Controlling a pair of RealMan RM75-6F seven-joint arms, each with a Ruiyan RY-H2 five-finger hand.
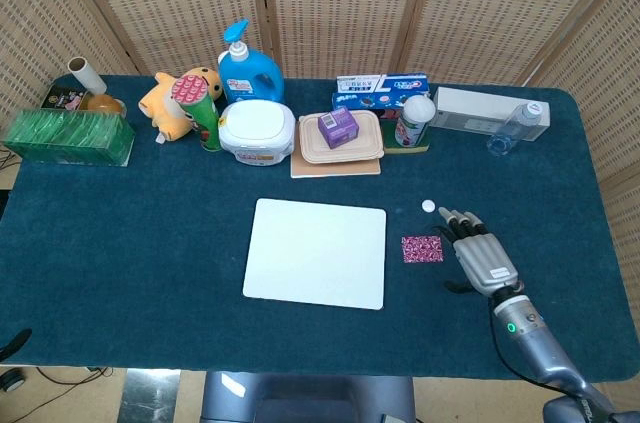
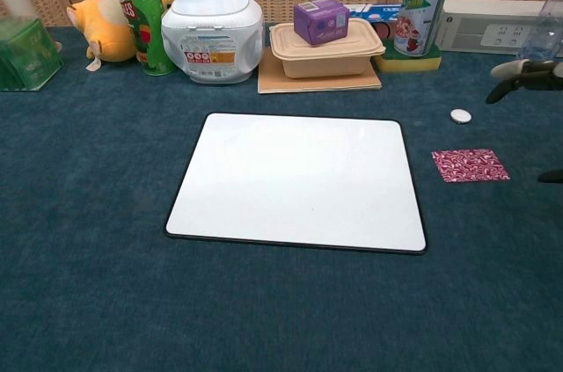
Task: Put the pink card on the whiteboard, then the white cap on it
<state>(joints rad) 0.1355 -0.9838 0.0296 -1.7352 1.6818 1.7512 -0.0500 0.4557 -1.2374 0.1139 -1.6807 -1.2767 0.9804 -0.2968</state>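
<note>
The pink patterned card (image 1: pixel 422 248) (image 2: pixel 470 164) lies flat on the blue cloth, just right of the whiteboard (image 1: pixel 316 252) (image 2: pixel 296 179). A small round white cap (image 1: pixel 428 207) (image 2: pixel 460 115) sits behind the card. My right hand (image 1: pixel 480 254) hovers open just right of the card, fingers spread and pointing toward the cap; in the chest view only its fingertips (image 2: pixel 526 74) show at the right edge. It holds nothing. The left hand's fingertips appear only at the left edge of the head view.
Along the back stand a green tissue box (image 1: pixel 68 136), plush toy (image 1: pixel 172 100), chip can (image 1: pixel 203 111), blue pump bottle (image 1: pixel 248 68), white wipes tub (image 1: pixel 258 130), lunchbox with purple carton (image 1: pixel 341 135), toothpaste box (image 1: pixel 380 90), cup (image 1: pixel 415 120), power strip (image 1: pixel 480 110) and clear bottle (image 1: pixel 512 128).
</note>
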